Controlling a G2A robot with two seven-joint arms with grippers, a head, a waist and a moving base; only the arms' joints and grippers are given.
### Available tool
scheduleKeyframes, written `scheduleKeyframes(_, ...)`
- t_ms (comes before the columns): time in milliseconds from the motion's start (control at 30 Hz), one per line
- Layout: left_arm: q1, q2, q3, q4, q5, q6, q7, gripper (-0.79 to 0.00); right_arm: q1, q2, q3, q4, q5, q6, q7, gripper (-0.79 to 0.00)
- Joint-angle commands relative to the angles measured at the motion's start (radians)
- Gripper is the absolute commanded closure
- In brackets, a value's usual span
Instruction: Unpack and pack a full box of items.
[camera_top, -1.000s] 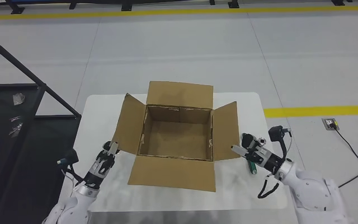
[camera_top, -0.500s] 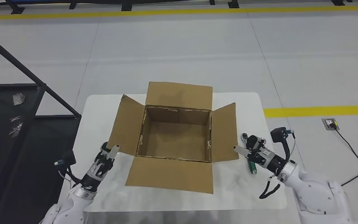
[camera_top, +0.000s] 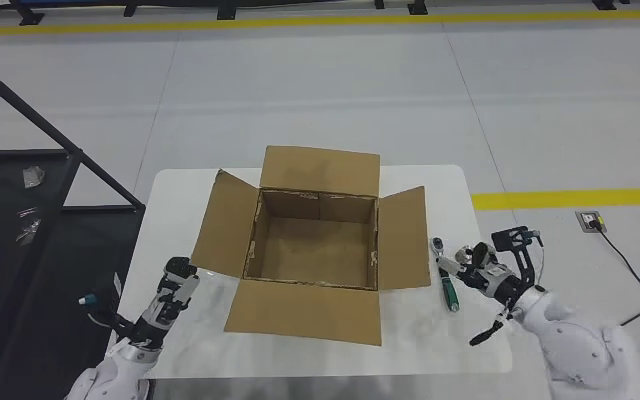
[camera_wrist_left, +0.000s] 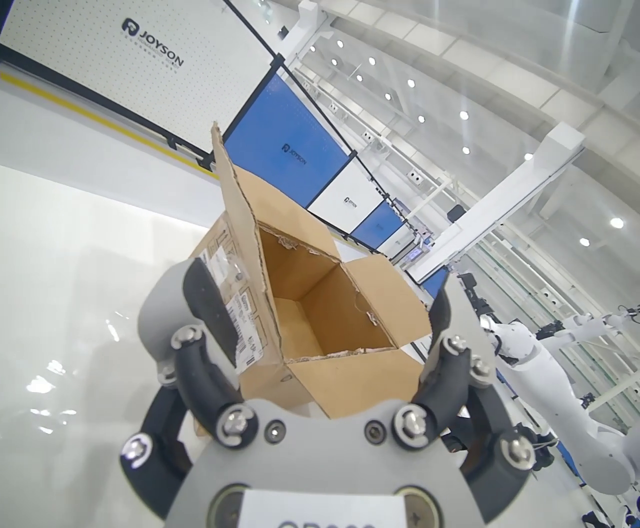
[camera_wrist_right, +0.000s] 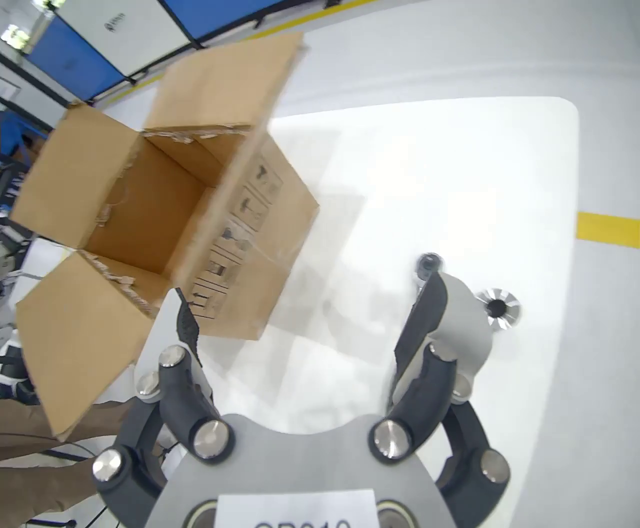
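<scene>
An open cardboard box (camera_top: 308, 311) stands mid-table with all four flaps spread, and its inside looks bare. My left gripper (camera_top: 178, 275) hovers open just off the left flap; in the left wrist view the box (camera_wrist_left: 345, 380) sits beyond the open left gripper (camera_wrist_left: 320, 285). My right gripper (camera_top: 464, 264) is open beside the right flap, holding nothing. A green-handled ratchet tool (camera_top: 449, 291) lies on the table between the right flap and that gripper. In the right wrist view the box (camera_wrist_right: 260, 240) is ahead of the open right gripper (camera_wrist_right: 305, 290), and the tool's metal head (camera_wrist_right: 497, 302) lies by one finger.
The white table (camera_top: 430, 190) has bare strips left, right and behind the box. A black rack (camera_top: 40, 200) stands off the table's left edge. Yellow floor lines (camera_top: 550, 198) run right of the table and across the back.
Both grippers have drawn back from the side flaps. The left flap now lies a little flatter, and the green-handled tool lies uncovered.
</scene>
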Motion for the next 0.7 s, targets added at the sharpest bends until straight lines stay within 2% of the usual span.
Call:
scheduleKeyframes(0, -0.003, 0.0, -0.004, 0.007, -0.004, -0.012, 0.004, -0.785, 0.017, 0.004, 0.006, 0.021, -0.037, 0.06, 0.028, -0.785)
scheduleKeyframes(100, -0.008, 0.0, -0.007, 0.017, -0.009, -0.018, 0.001, -0.785, 0.053, 0.007, -0.012, 0.061, -0.103, 0.154, 0.082, -0.785)
scheduleKeyframes(200, -0.013, -0.001, -0.007, 0.023, -0.008, -0.017, 0.001, -0.785, 0.097, 0.011, -0.05, 0.108, -0.141, 0.182, 0.178, -0.785)
scheduleKeyframes(233, -0.014, -0.001, -0.006, 0.024, -0.005, -0.017, 0.002, -0.785, 0.112, 0.013, -0.062, 0.119, -0.148, 0.182, 0.208, -0.785)
scheduleKeyframes(533, -0.014, -0.001, -0.006, 0.024, -0.005, -0.017, 0.002, -0.785, 0.112, 0.013, -0.062, 0.119, -0.148, 0.182, 0.208, -0.785)
scheduleKeyframes(600, -0.014, -0.001, -0.006, 0.024, -0.005, -0.017, 0.002, -0.785, 0.105, 0.012, -0.076, 0.111, -0.142, 0.153, 0.19, -0.785)
scheduleKeyframes(667, -0.014, -0.001, -0.006, 0.024, -0.005, -0.017, 0.002, -0.785, 0.11, 0.015, -0.11, 0.124, -0.171, 0.107, 0.224, -0.785)
